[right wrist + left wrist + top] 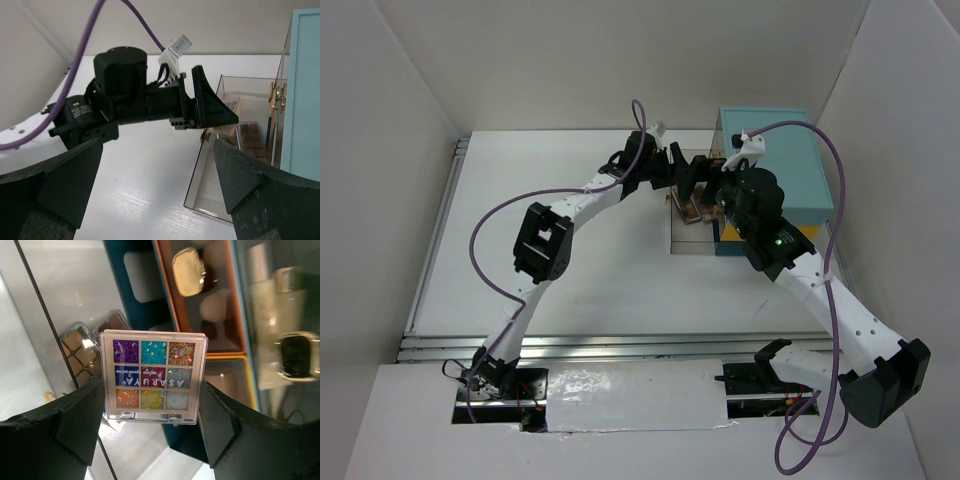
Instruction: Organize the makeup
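My left gripper (152, 399) is shut on a square glitter eyeshadow palette (153, 376) with nine coloured pans, holding it upright above the clear lid panel (65, 300) of the teal case (775, 165). Two brown palettes (80, 356) lie on that panel below it. Inside the case, an orange compartment holds a gold-capped item (188, 271) and a peach sponge (216, 307). A black-capped bottle (295, 356) stands to the right. My right gripper (156, 150) is open and empty, just right of the left gripper (150, 102), over the clear panel (235, 150).
The open teal case stands at the back right, with its clear lid (695, 225) lying flat toward the middle. White walls enclose the table (580, 260) on three sides. The two wrists are close together above the lid in the top view (710, 185).
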Robot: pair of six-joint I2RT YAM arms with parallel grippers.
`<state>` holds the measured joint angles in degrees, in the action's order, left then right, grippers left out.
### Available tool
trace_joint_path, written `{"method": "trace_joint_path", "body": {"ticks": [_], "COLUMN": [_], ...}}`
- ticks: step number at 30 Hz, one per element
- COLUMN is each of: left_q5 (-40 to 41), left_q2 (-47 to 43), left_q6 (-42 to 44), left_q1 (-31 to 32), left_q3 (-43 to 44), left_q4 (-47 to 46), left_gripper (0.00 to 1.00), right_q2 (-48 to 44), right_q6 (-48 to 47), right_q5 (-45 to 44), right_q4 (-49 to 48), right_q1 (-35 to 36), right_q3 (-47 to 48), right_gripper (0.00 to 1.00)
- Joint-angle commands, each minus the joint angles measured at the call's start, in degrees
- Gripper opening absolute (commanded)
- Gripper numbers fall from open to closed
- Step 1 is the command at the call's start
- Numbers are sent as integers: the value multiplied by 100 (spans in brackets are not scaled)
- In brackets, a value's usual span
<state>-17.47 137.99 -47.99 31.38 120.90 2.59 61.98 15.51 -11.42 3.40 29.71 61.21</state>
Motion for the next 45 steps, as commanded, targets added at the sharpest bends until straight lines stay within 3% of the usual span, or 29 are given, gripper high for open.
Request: {"method": "trace_joint_path", "body": {"ticks": [1, 5, 6, 10, 17, 21, 24, 25, 28, 29, 31, 36, 45], "left_q5": [-134, -46, 33, 130, 455, 1428, 2326, 2475, 2889, 2994, 2978, 2434, 1258], "left_q2": [52, 26, 26, -62, -290, -659, -1116, -1256, -1118, -1012, -652, 25, 456], "left_q6": [-123, -53, -18, 61, 333, 545, 413, 352, 290, 333, 430, 633, 844], "left_q1": [123, 150, 158, 158, 158, 141, 53, 27, -35, -35, -44, -26, -17], "left_q3": [452, 513, 548, 487, 592, 453, -293, -661, -744, -665, -349, 354, 495], "left_q4": [-549, -506, -427, -320, 213, 961, 1112, 1129, 1515, 1629, 1920, 2211, 1658], "left_gripper": [28, 45, 64, 99, 99, 99, 95, 91, 54, 31, 20, 24, 34], "right_q2": [-124, -72, -63, -10, 52, 60, 69, 69, 95, 113, 113, 69, 51], "right_q6": [-74, -101, -101, -109, -127, -136, -127, -118, -74, -83, -74, -92, -127], "right_q5": [-124, -62, -45, 8, 17, -1, 52, 61, 149, 158, 184, 175, 281], "right_q4": [-261, -234, -234, -243, -243, -234, -252, -261, -296, -296, -305, -322, -322], "right_q1": [-53, -62, -62, -80, -71, -71, -89, -89, -89, -89, -89, -89, -89], "right_q3": [-22, 31, 31, 49, 75, 75, 58, 58, 40, 49, 40, -4, -91], "right_gripper": [100, 100, 100, 100, 100, 100, 100, 100, 100, 100, 100, 100, 100]}}
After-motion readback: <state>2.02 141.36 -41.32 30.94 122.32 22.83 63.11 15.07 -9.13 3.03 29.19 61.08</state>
